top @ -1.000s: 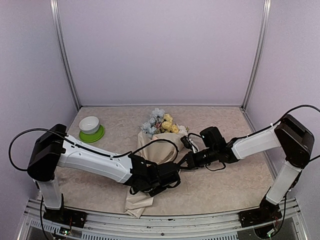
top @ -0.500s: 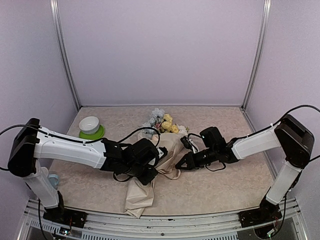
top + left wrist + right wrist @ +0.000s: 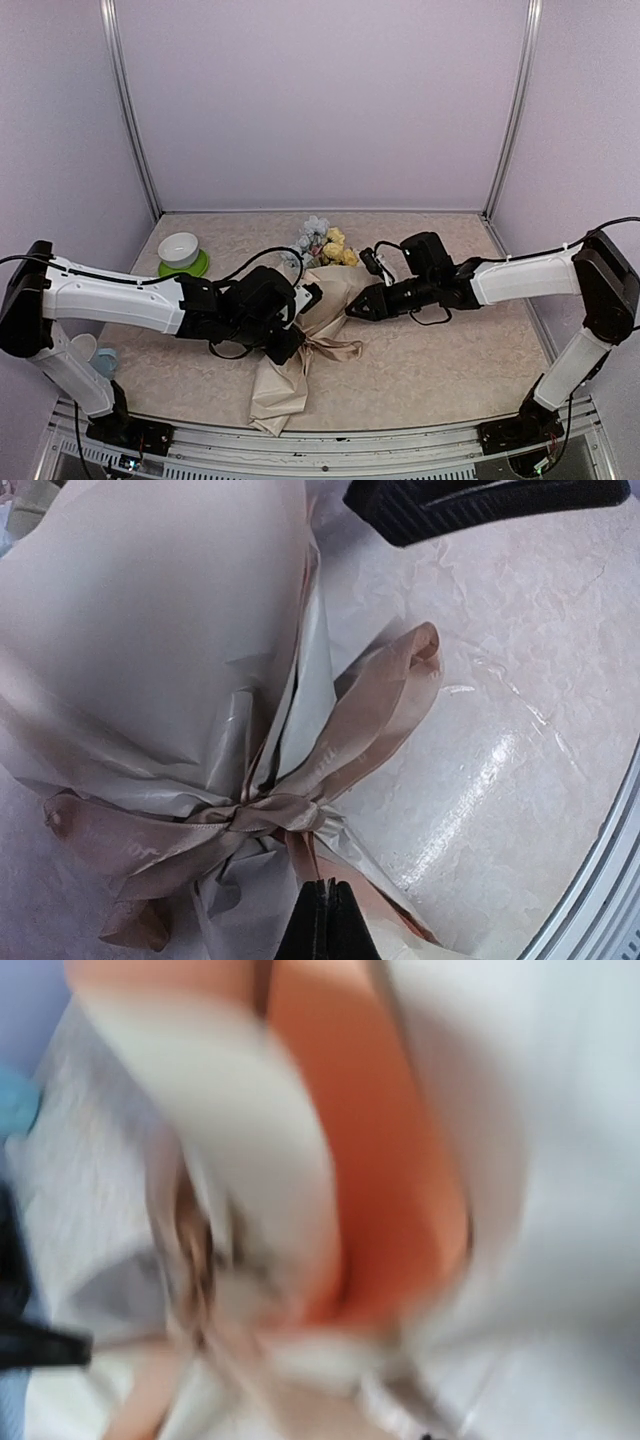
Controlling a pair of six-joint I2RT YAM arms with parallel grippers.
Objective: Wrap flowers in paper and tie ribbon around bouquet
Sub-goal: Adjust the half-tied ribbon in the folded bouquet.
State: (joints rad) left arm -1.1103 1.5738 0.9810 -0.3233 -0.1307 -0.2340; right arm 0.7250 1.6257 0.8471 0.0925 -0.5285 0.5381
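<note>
Bouquet [image 3: 325, 295] lies at the middle of the top view, with the flowers [image 3: 325, 243] toward the back wall and the paper [image 3: 150, 610] tail toward the lower edge. My left arm reaches low from the left edge across to it, the wrist bent over the cinched waist. My left gripper [image 3: 322, 890] is pinched fully together at the bottom of its wrist view. A tail of the ribbon [image 3: 375, 715] runs from the knot into its tips, and the bow loops spread just above. My right arm stretches in from the right edge, nearly level. My right gripper [image 3: 352, 312] sits at the cone's right side; its wrist view is blurred, but it stands partly open.
</note>
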